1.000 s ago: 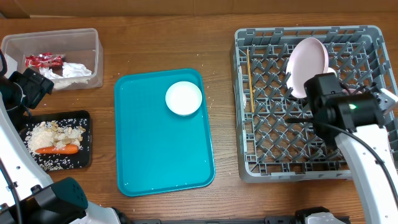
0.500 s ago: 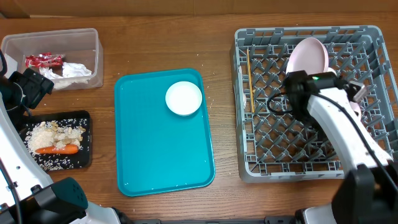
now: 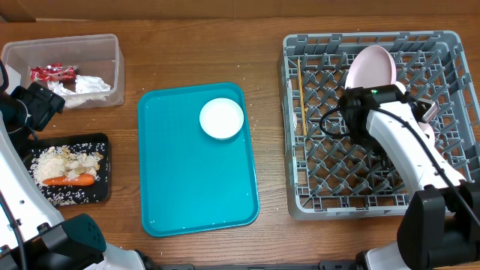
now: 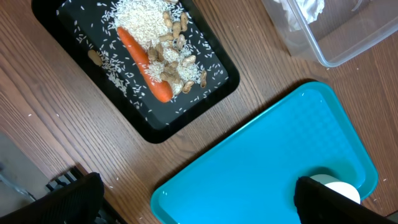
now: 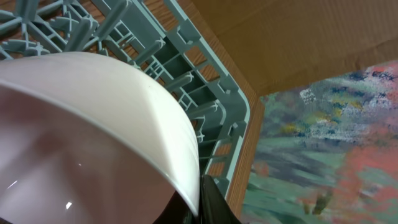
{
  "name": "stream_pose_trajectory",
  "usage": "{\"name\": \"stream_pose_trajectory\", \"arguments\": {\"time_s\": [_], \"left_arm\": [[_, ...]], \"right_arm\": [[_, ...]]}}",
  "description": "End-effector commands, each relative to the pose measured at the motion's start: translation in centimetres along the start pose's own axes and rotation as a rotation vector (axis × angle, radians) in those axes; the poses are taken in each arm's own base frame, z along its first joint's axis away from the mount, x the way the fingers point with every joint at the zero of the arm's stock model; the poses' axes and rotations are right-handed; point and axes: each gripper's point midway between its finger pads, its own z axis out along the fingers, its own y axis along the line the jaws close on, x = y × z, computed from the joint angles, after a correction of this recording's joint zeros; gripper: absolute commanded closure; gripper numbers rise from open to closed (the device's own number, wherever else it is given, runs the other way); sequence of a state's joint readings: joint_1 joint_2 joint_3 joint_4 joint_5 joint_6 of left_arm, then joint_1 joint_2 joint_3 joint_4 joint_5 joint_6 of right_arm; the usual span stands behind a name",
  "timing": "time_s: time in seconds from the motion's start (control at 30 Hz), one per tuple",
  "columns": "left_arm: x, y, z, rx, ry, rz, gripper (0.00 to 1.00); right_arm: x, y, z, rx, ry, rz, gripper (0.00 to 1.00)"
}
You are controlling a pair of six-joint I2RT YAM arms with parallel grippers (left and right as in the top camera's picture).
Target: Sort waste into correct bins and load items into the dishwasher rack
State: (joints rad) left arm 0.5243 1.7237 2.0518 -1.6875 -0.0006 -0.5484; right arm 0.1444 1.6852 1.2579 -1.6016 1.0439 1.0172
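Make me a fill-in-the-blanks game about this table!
The white bowl sits on the teal ____.
The pink plate stands in the grey ____.
Next to the rice on the black tray lies an orange ____.
Missing words: tray, rack, carrot.

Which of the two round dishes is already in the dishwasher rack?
The pink dish, standing on edge among the rack's pegs. The white dish lies flat on the teal tray instead.
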Motion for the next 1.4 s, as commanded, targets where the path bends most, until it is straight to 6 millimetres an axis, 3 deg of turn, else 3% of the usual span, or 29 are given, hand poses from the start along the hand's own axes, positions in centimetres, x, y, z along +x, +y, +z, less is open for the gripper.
{"name": "stream_pose_trajectory", "arguments": {"time_s": [0.0, 0.33, 0.83, 0.93, 1.07, 1.13, 1.27, 1.37], "left_arm": [[0.0, 0.1, 0.2, -0.011, 0.005, -0.008, 0.00], [0.0, 0.1, 0.2, -0.012, 0.005, -0.008, 0.00], [0.0, 0.1, 0.2, -0.011, 0.006, -0.008, 0.00], [0.0, 0.1, 0.2, -0.011, 0.005, -0.008, 0.00], [0.0, 0.1, 0.2, -0.012, 0.005, -0.008, 0.00], [0.0, 0.1, 0.2, -0.011, 0.006, -0.008, 0.00], [0.0, 0.1, 0.2, -0.011, 0.006, -0.008, 0.00], [0.0, 0.1, 0.2, -0.011, 0.005, -0.008, 0.01]], "right_arm": [[1.6, 0.8, 0.4, -0.020, 0.066, 0.018, 0.96], [3.1, 2.3, 0.0, -0.057, 0.075, -0.007, 0.96], [5.9, 5.3, -4.5, -0.196, 0.054, -0.123, 0.94], [6.8, 5.8, -5.1, -0.226, 0.081, -0.143, 0.83], [7.7, 5.4, -5.7, -0.242, 0.117, -0.168, 0.78], [7.9, 5.0, -5.9, -0.251, 0.129, -0.165, 0.64], [8.2, 4.1, -6.5, -0.310, 0.161, -0.129, 0.47], [8.0, 3.2, -7.6, -0.398, 0.184, -0.080, 0.46]]}}
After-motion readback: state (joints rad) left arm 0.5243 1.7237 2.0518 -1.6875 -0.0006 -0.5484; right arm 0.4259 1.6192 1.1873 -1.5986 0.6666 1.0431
